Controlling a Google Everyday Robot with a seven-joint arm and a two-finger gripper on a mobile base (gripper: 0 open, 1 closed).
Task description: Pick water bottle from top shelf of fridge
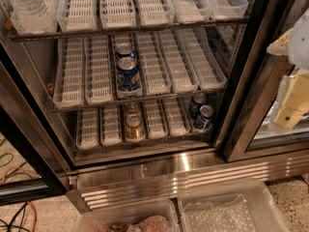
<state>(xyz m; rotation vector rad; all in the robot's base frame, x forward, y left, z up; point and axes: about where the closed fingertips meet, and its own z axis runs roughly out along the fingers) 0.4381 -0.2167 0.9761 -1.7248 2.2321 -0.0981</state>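
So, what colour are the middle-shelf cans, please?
The cans are blue, camera view; end effector at right edge.

The water bottle (pixel 26 6) at the left end of the top shelf (pixel 145 29) is cut off by the upper edge, its neck and cap out of view; the shelf's trays (pixel 116 6) run past that edge too; the gripper (pixel 293 100), pale and blurred, sits at the right edge, partly cut off, before the glass door of the fridge (pixel 193 170); the rear blue can (pixel 125 50) is half hidden behind the front can (pixel 128 74); two plastic bins (pixel 227 209) are cropped below.
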